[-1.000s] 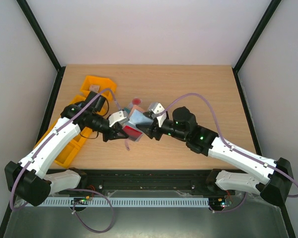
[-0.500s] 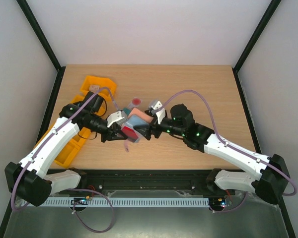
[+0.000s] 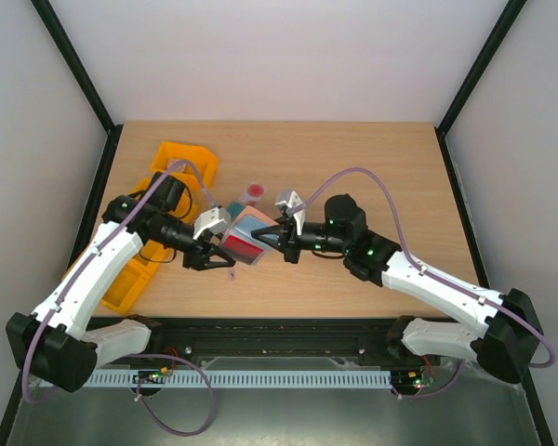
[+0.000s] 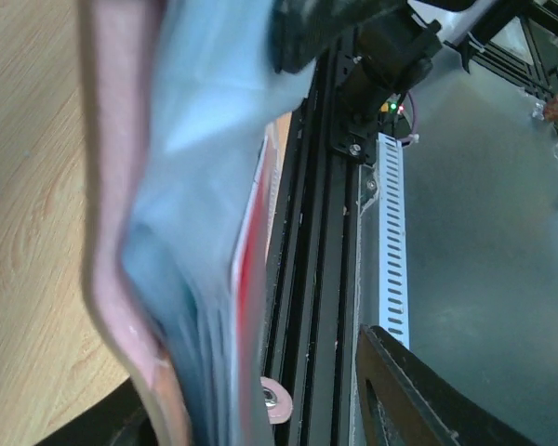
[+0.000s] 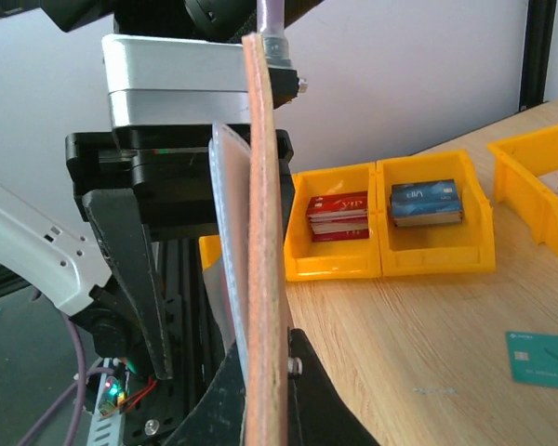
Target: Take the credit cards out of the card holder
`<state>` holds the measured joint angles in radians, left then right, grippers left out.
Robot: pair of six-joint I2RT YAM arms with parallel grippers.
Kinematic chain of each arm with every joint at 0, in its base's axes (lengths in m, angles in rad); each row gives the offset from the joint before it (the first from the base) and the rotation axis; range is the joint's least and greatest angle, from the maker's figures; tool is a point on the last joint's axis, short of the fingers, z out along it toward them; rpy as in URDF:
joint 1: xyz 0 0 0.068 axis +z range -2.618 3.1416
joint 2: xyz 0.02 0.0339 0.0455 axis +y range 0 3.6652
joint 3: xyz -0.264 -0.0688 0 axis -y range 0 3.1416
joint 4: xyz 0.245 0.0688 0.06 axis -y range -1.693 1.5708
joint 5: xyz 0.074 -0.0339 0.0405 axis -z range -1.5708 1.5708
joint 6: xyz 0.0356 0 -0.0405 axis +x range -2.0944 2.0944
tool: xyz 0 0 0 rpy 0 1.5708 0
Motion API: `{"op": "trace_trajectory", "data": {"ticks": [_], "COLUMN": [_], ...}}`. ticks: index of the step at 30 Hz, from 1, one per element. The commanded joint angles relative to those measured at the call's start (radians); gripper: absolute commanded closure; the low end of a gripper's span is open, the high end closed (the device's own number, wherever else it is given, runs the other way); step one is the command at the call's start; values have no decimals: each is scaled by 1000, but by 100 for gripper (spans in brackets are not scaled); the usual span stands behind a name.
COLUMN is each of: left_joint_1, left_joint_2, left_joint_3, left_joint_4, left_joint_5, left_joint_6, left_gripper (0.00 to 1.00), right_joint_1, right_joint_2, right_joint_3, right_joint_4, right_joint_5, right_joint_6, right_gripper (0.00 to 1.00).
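Observation:
The card holder (image 3: 246,236), reddish-brown outside and grey-blue inside, hangs above the table between both arms. My right gripper (image 3: 273,239) is shut on its right edge; the right wrist view shows that edge (image 5: 263,232) upright, pinched between the two fingers. My left gripper (image 3: 219,255) stands open at the holder's left side, and its one visible finger (image 4: 418,400) is still close to the holder (image 4: 167,214). A red-and-white edge (image 4: 250,251) shows inside the holder. On the table behind lie a teal credit card (image 5: 544,358) and a pale card with a red mark (image 3: 253,191).
Orange bins (image 3: 182,163) line the table's left side, reaching down to the near left (image 3: 128,283). In the right wrist view, two of the bins hold stacks of cards, one red (image 5: 338,216) and one blue (image 5: 428,203). The black frame rail (image 4: 307,279) runs along the near edge.
My right gripper has shut on the holder's right edge. My left gripper has opened, let go of the holder and drawn back a little to the left.

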<state>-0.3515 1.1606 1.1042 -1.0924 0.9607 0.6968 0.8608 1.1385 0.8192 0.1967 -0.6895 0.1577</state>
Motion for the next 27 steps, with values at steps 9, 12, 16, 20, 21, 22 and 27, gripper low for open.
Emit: {"op": "trace_trajectory", "data": {"ticks": [9,12,16,20,21,22,27], "left_joint_1": [65,72,80,112,127,140,178], "left_joint_2": [-45,-44,-44,-38,-38,-39,-1], "left_joint_3": [-17,-7,8,14,6,-13,-100], "left_joint_4": [-38,-47,-72,-68,-19,61,353], "left_joint_5": [112,128,153,180,161,123,-491], "left_joint_6": [68,76,102,80,8,-98,-491], "left_gripper": [60,70,91,98,98,98,98], "right_joint_1": [-20,-20,-20,-24,-31,-41,-155], "right_joint_2": [-58,-53,-45,-37,-37,-37,6], "right_joint_3": [7,5,1,-2,-3,-1,48], "right_joint_4": [188,186,183,146,127,99,-136], "right_joint_5": [-118,-128,-136,-88,-43,23,299], "right_joint_6": [78,84,91,86,87,96,162], "right_gripper": [98,98,98,98,90,80,62]}}
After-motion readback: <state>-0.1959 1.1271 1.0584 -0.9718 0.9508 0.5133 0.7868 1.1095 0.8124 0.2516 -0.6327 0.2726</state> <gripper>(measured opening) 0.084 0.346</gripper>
